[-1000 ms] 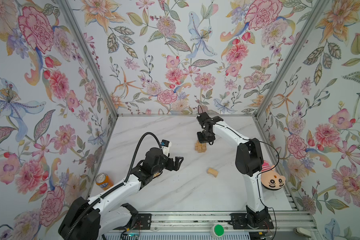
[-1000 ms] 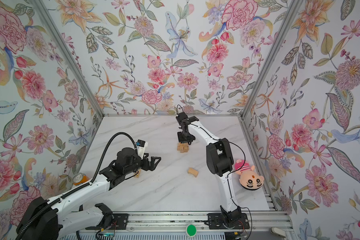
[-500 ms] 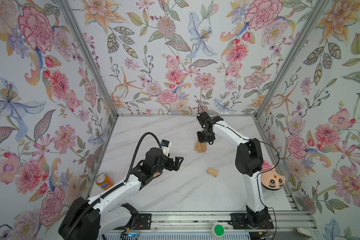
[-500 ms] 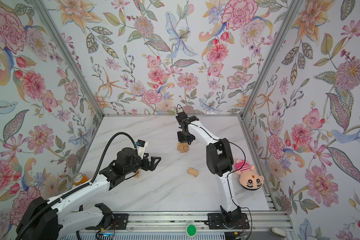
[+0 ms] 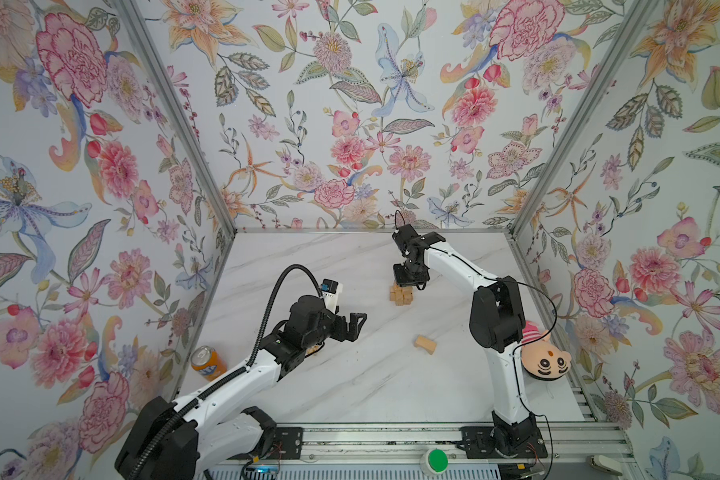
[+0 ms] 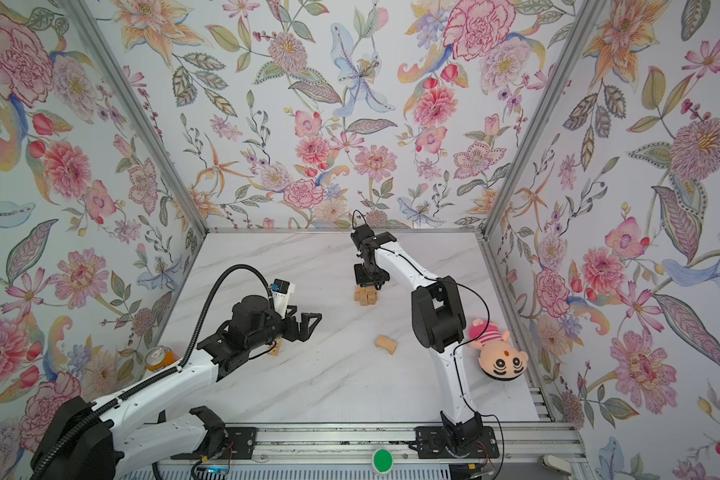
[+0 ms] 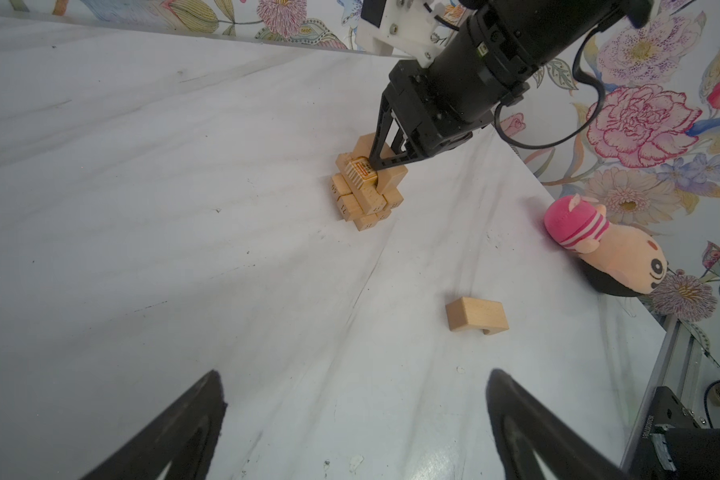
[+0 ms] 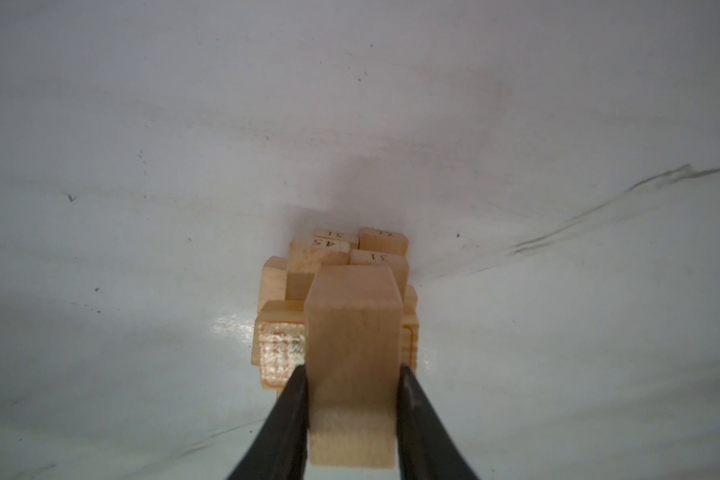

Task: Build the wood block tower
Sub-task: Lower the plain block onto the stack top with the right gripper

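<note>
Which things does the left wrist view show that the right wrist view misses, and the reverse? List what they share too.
Left wrist only: the loose block lying apart, the plush doll, the open left gripper. Right wrist only: nothing. Both: the right gripper with its fingers clamping a plain block by two sides, the tower, its printed block, the table.

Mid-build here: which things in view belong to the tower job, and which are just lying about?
Job:
- tower
- plain block, clamped in the right gripper over it
- loose block
- apparent block, partly hidden under the left arm
- left gripper, open and empty

Lying about:
- orange soda can
- pink striped plush doll
- green button
</note>
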